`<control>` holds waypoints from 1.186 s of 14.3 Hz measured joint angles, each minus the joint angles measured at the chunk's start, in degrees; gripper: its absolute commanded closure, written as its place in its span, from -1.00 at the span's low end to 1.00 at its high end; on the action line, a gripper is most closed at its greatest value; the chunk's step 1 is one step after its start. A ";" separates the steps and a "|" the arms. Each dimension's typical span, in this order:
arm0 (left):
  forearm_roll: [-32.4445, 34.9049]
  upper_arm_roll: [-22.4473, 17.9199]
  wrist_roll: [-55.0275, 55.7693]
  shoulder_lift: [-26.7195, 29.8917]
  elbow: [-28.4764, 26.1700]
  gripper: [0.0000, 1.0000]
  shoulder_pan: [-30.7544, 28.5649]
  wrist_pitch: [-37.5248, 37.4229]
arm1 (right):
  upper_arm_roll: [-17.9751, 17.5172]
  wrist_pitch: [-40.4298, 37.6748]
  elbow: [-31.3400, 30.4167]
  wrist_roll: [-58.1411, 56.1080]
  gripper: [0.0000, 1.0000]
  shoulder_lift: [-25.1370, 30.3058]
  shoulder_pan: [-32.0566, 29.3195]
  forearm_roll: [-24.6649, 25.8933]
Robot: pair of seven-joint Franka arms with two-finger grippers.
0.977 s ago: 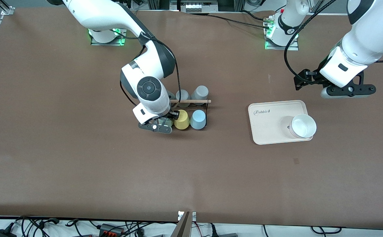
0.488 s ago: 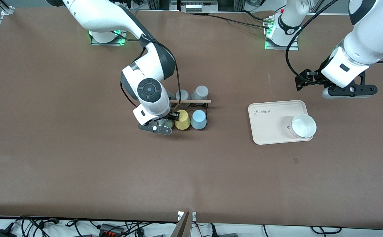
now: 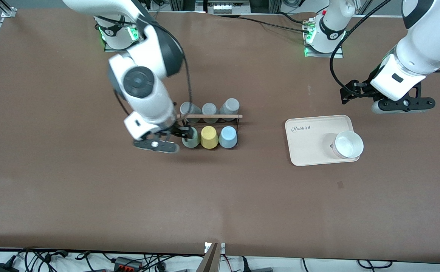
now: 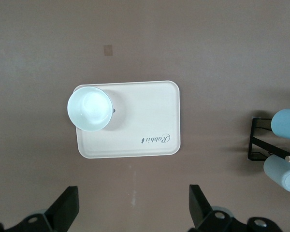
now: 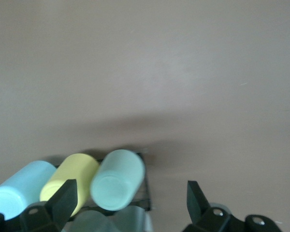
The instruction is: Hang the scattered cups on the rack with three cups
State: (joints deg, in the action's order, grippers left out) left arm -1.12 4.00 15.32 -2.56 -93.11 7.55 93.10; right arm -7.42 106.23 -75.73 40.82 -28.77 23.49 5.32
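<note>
The black wire rack (image 3: pixel 238 124) with its wooden rod (image 3: pixel 212 116) holds two rows of cups. The sage-green tumbler (image 3: pixel 191 137), a yellow cup (image 3: pixel 209 137) and the light blue tumbler (image 3: pixel 228 136) sit on the nearer pegs. Three grey cups (image 3: pixel 209 109) sit on the farther pegs. My right gripper (image 3: pixel 155 145) is open and empty, raised just beside the sage-green tumbler toward the right arm's end. In the right wrist view the sage-green tumbler (image 5: pixel 117 180) lies below my open right gripper (image 5: pixel 130 193). My left gripper (image 3: pixel 403 102) is open and empty above the table near the tray.
A beige "Rabbit" tray (image 3: pixel 310 141) with a white bowl (image 3: pixel 349 144) on it lies toward the left arm's end. Both show in the left wrist view, the tray (image 4: pixel 145 121) and the bowl (image 4: pixel 89 108), under my left gripper (image 4: pixel 133 200).
My right gripper has come off the sage-green tumbler and moved up and away toward the right arm's end. The tumbler stays on the rack. The left arm has barely moved.
</note>
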 measured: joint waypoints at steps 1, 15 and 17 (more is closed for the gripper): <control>0.00 0.00 0.00 0.00 0.00 -1.00 0.00 0.00 | 0.10 -1.69 0.42 -1.57 -1.00 1.61 -2.28 0.01; 0.00 -0.02 -0.03 0.00 0.00 -1.00 0.01 0.00 | 0.17 -15.69 -3.89 -28.67 -1.00 15.64 -26.34 -0.17; 0.00 -0.02 -0.03 0.00 0.00 -1.00 0.01 0.00 | 0.14 -15.33 -6.91 -28.88 -1.00 18.41 -27.15 -1.54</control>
State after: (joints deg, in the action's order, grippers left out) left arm -1.13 3.98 15.29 -2.56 -93.11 7.56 93.10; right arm -7.28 90.90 -82.64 11.94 -10.35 -3.67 3.78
